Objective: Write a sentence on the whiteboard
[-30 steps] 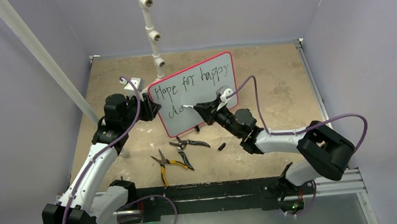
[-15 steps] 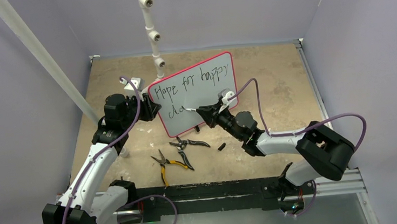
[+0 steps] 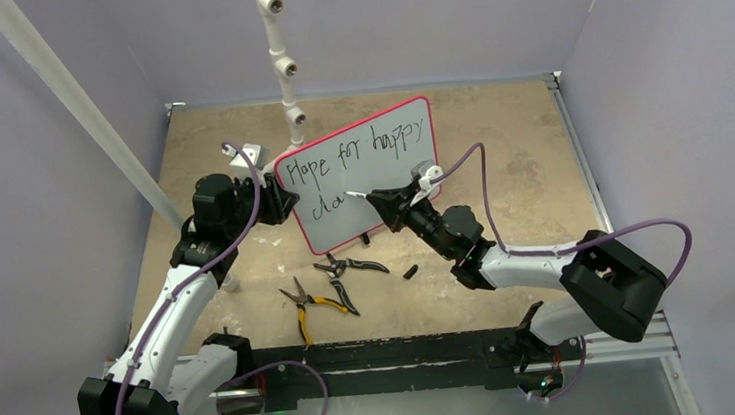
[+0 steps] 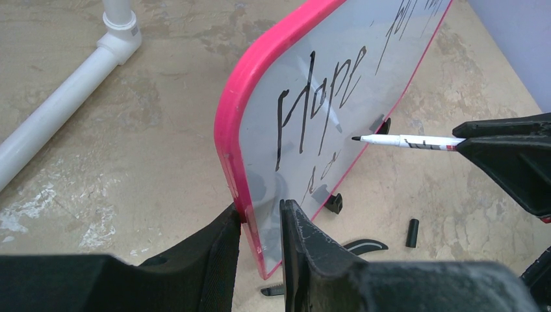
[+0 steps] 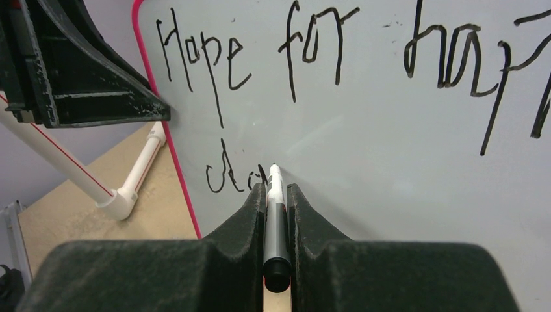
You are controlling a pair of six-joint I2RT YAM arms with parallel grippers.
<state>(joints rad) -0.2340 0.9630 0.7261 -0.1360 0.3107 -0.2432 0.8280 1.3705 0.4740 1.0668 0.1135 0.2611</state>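
The whiteboard [image 3: 396, 180], red-framed, stands tilted upright on the table. On it is the sentence [image 3: 359, 152] in black: "Hope for happy", and below it a short "da" [image 5: 224, 174]. My left gripper [image 3: 279, 199] is shut on the board's left edge [image 4: 229, 143], one finger [image 4: 221, 250] behind the frame and one in front. My right gripper [image 5: 275, 192] is shut on a black-and-white marker [image 5: 275, 218]. The marker's tip [image 4: 356, 138] sits just right of the "da", at the board's face; whether it touches I cannot tell.
Two pairs of pliers lie in front of the board, a black-handled pair [image 3: 350, 266] and a yellow-handled pair [image 3: 304, 309]. The marker's black cap [image 3: 410, 271] lies beside them. A white jointed pipe [image 3: 282, 66] rises behind the board, and a slanted white bar [image 3: 74, 108] runs at the left.
My right gripper has shifted the marker slightly right along the second line, and the stroke after the "d" has grown. The left gripper and the board have not moved.
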